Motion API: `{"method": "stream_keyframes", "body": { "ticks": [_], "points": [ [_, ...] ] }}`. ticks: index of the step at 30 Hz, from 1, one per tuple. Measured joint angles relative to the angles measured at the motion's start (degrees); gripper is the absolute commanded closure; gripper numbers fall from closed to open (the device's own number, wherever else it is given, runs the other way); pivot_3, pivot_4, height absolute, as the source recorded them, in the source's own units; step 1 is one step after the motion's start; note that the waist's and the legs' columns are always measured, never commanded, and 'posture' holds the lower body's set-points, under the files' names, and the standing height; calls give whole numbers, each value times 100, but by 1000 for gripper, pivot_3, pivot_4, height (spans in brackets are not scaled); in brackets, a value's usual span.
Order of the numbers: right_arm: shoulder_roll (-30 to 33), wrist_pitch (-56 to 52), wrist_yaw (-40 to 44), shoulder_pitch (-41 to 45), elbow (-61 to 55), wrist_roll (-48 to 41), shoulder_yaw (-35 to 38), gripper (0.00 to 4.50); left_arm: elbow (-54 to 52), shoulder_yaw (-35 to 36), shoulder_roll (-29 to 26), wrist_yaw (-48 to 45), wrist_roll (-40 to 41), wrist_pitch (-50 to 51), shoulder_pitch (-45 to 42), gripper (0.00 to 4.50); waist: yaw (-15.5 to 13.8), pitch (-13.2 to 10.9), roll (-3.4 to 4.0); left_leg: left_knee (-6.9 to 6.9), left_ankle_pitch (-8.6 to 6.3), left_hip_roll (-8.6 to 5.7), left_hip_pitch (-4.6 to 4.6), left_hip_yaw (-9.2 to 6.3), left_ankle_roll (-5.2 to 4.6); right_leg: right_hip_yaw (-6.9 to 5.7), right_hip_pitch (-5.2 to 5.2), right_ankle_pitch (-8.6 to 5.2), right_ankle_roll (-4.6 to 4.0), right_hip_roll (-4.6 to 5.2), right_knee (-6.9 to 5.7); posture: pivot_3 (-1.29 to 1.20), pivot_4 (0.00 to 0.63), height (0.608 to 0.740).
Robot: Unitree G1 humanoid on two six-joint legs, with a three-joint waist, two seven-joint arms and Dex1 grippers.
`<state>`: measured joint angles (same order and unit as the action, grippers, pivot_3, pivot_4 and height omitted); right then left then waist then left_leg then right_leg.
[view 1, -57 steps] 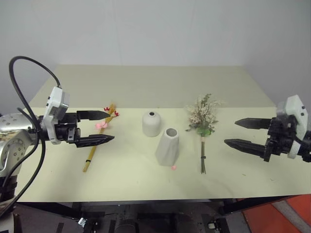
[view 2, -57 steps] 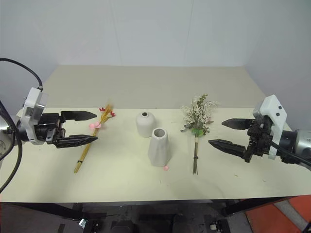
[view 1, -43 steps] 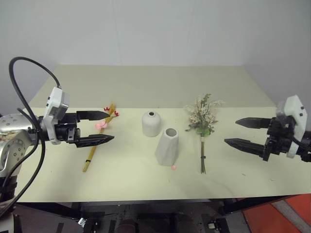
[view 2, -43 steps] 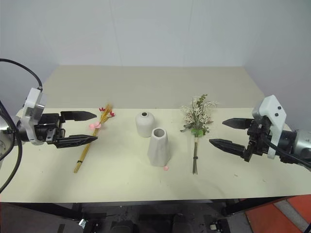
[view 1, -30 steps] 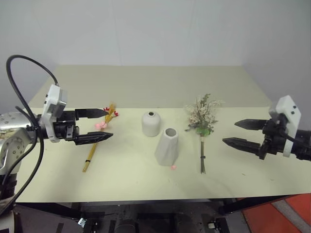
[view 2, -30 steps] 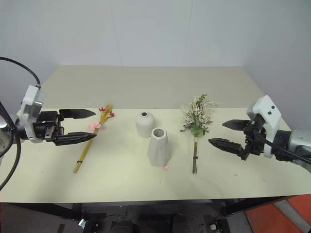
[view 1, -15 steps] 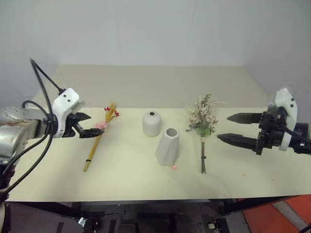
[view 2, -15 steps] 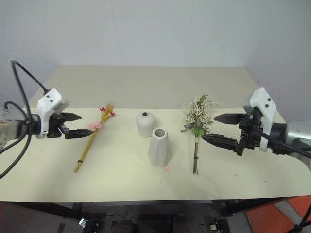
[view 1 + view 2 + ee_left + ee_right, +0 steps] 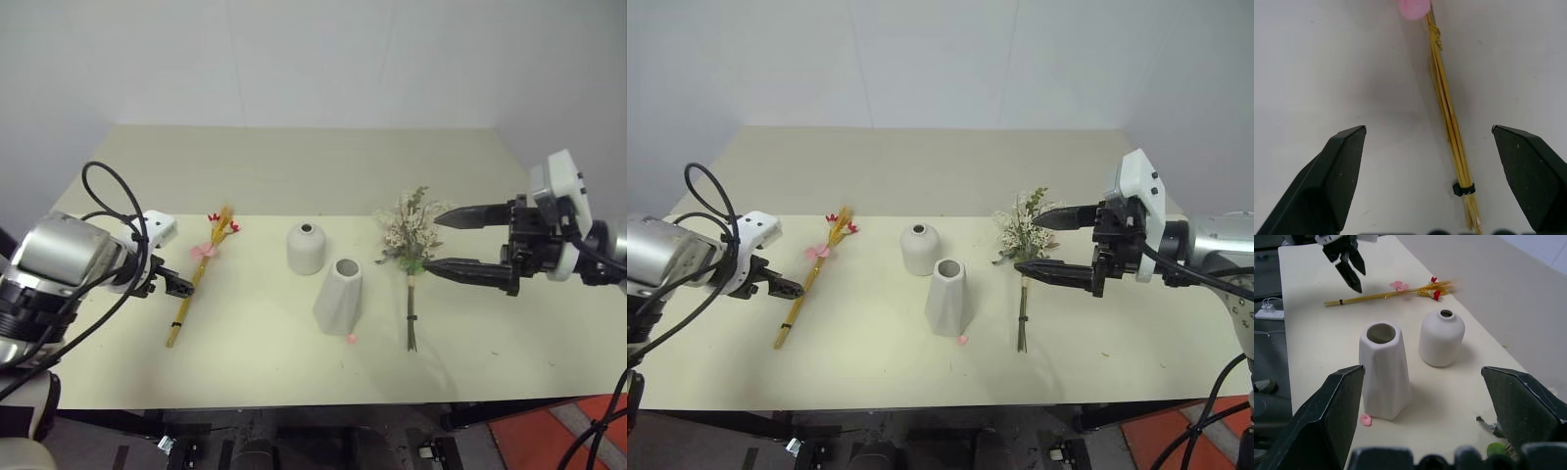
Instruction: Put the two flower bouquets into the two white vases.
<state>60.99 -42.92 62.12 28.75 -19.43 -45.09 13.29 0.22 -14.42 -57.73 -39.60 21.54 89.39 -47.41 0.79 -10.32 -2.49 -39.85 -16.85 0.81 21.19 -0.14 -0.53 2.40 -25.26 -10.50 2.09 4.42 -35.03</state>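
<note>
The slim yellow bouquet (image 9: 201, 269) with red and pink blossoms lies flat on the table's left side. My left gripper (image 9: 1428, 128) points down over its stalks (image 9: 1447, 107), open, one finger on either side. The bushy white-beige bouquet (image 9: 407, 225) lies right of centre, its dark stems (image 9: 410, 313) pointing to the front edge. My right gripper (image 9: 434, 242) hovers open just right of its blossoms, holding nothing. Between the bouquets stand the short round vase (image 9: 306, 250) and, nearer the front, the taller cone vase (image 9: 338, 297), both upright.
The beige table (image 9: 294, 176) runs back to a white wall. A small pink petal (image 9: 351, 339) lies in front of the cone vase. In the right wrist view the left gripper (image 9: 1347, 259) hangs beyond the yellow bouquet (image 9: 1386, 294).
My left gripper has sunk and tipped from level to pointing down over the yellow stalks. My right gripper has moved left, up to the bushy bouquet. Both stay open.
</note>
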Motion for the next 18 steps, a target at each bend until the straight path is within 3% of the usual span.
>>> {"method": "stream_keyframes", "body": {
  "ticks": [4,12,16,18],
  "points": [
    [-23,98,58,82,43,9,-58,0,532,-165,454,133,-112,-139,-17,1795,-4,0,0,-3,1,0,1,-1,1,-1,0,2,-4,-1,-3,0,150,740],
    [-32,117,91,-33,-14,-7,-41,0,1077,-370,663,148,-330,-501,-232,4314,-7,0,0,-5,1,-2,-1,-1,2,0,2,3,-5,2,-7,0,150,740],
    [-32,117,89,-93,-36,-11,39,0,1213,-250,800,270,-387,-550,-267,4486,-9,0,0,-8,3,-1,-5,-2,4,0,4,7,-8,1,-12,0,150,740],
    [-32,118,90,-147,-40,-11,83,0,1342,359,1166,708,-487,-737,-237,4486,-24,0,0,-19,3,0,-2,-7,4,-5,6,9,-10,1,-16,0,150,740]
  ]
}}
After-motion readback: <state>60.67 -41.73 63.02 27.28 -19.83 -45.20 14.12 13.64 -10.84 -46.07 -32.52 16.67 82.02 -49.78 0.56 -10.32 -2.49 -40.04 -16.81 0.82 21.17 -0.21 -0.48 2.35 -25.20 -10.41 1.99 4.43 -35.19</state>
